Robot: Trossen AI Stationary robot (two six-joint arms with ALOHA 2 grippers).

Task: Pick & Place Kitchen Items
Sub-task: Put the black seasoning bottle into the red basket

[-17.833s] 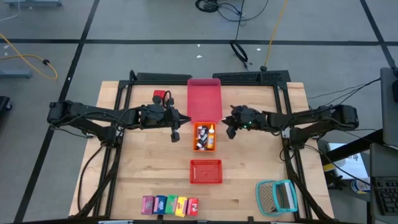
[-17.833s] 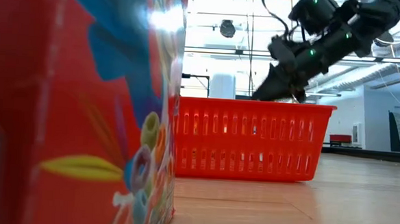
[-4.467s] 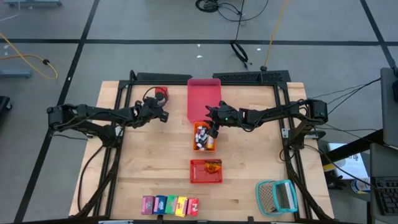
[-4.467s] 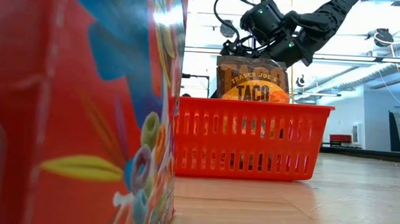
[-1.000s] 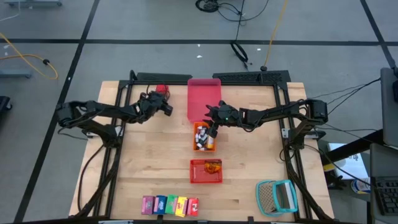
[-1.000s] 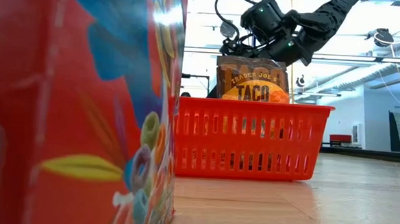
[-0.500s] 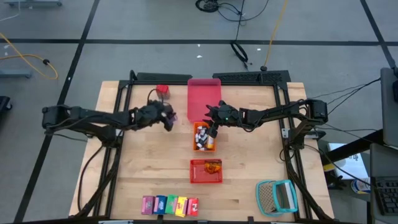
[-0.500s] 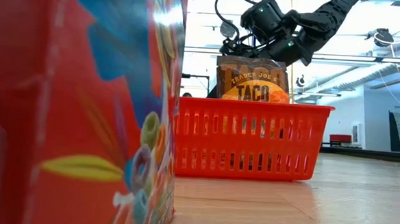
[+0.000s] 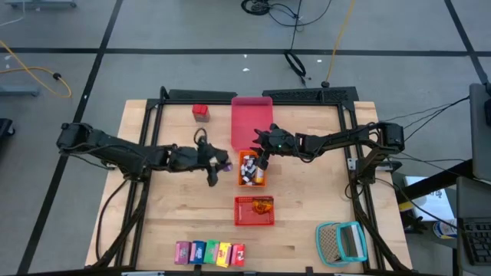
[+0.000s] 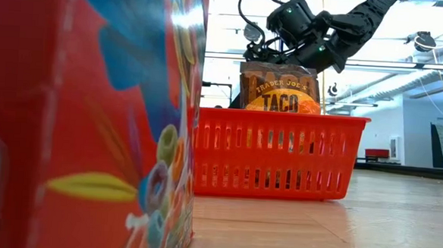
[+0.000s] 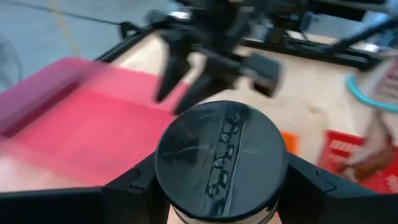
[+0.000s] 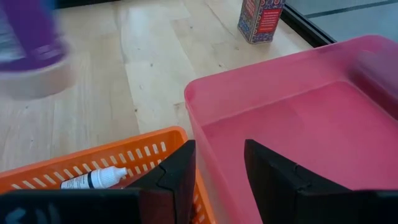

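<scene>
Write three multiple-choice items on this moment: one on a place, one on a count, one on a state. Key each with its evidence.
1. Where is the taco packet?
A. in the red basket
B. in the pink tray
C. beside the cartons

2. How many cartons stand in the front row?
A. three
B. five
C. seven

3. What is the left gripper doing?
A. hanging open
B. gripping a dark-lidded jar
C. gripping a carton

Key: 1 A, the packet stands up out of the red basket. 2 B, pink, blue, green, yellow and red show from above. 3 B, the left wrist view shows fingers either side of the jar.
</scene>
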